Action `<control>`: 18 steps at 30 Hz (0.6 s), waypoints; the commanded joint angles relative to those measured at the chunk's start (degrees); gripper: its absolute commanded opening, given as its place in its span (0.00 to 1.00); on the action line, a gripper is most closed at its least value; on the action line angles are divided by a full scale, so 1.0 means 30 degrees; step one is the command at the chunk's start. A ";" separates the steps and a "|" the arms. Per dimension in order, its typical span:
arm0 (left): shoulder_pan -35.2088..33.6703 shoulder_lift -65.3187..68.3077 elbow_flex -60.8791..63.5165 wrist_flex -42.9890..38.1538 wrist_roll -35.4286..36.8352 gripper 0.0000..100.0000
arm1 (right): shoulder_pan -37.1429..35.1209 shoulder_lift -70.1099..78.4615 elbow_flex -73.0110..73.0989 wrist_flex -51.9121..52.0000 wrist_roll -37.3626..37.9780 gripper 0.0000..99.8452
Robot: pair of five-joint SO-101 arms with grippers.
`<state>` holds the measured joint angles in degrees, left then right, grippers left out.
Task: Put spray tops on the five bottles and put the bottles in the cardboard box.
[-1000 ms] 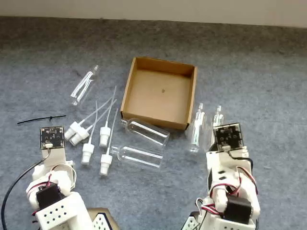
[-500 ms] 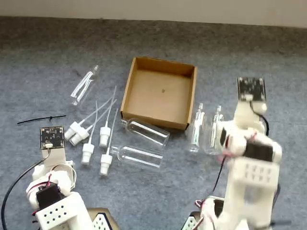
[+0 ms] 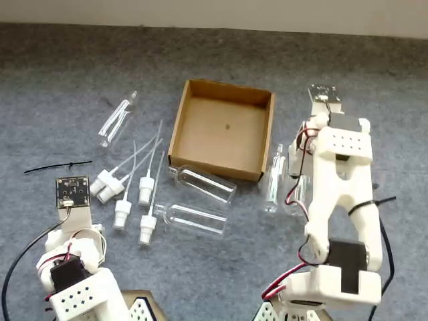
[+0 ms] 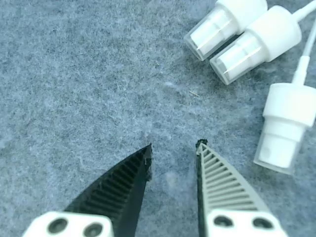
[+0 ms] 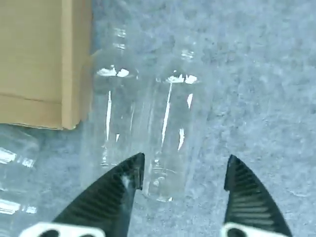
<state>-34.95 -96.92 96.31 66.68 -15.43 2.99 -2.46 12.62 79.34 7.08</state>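
The cardboard box [image 3: 215,168] sits open-topped in the upper middle of the high view. Its brown floor shows one small dark mark near the centre. All five clear bottles lie on the grey table [image 3: 361,80] outside the box.

- A slim bottle [image 3: 118,119] lies at upper left, well apart from the box.
- Two larger bottles, an upper one [image 3: 204,184] and a lower one [image 3: 195,218], lie uncapped just below the box's front wall.
- An inner bottle [image 3: 273,182] and an outer bottle [image 3: 299,194] lie side by side just right of the box's lower right corner.

The white spray tops [image 3: 146,190], each with a long thin tube, lie loose in a cluster left of centre. A black tie [image 3: 57,166] lies farther left.

The right arm stretches up the right side of the high view, above the pair of bottles. In the right wrist view, the right claw [image 5: 185,159] is partly open and holds nothing. Its dark fingers stand to either side of one end of the outer bottle, and the inner bottle lies just beside the box wall.

The left arm sits at lower left. The left claw [image 4: 174,146] is parted narrowly over bare table and holds nothing, with three spray tops near it.
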 commanded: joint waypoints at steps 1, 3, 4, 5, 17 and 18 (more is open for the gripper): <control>-0.0044 -0.0308 0.0396 0.0117 -0.0117 0.15 | -0.0220 0.0571 -0.1597 -0.0425 -0.0469 0.27; -0.0044 -0.0308 0.0396 0.0117 -0.0117 0.15 | -0.0220 0.1333 -0.2066 -0.0542 -0.0469 0.27; -0.0044 -0.0308 0.0396 0.0117 -0.0117 0.15 | -0.0249 0.1802 -0.2330 -0.0542 -0.0469 0.27; -0.0044 -0.0308 0.0396 0.0117 -0.0117 0.15 | -0.0249 0.2242 -0.2623 -0.0542 -0.0469 0.27; -0.0044 -0.0308 0.0396 0.0117 -0.0117 0.15 | -0.0161 0.6813 -0.5700 -0.0542 -0.0586 0.27; -0.0044 -0.0308 0.0396 0.0117 -0.0117 0.15 | -0.0161 0.7018 -0.5729 -0.0542 -0.0586 0.27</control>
<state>-34.95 -96.92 96.31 66.68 -15.43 2.90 18.29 -1.27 78.20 5.85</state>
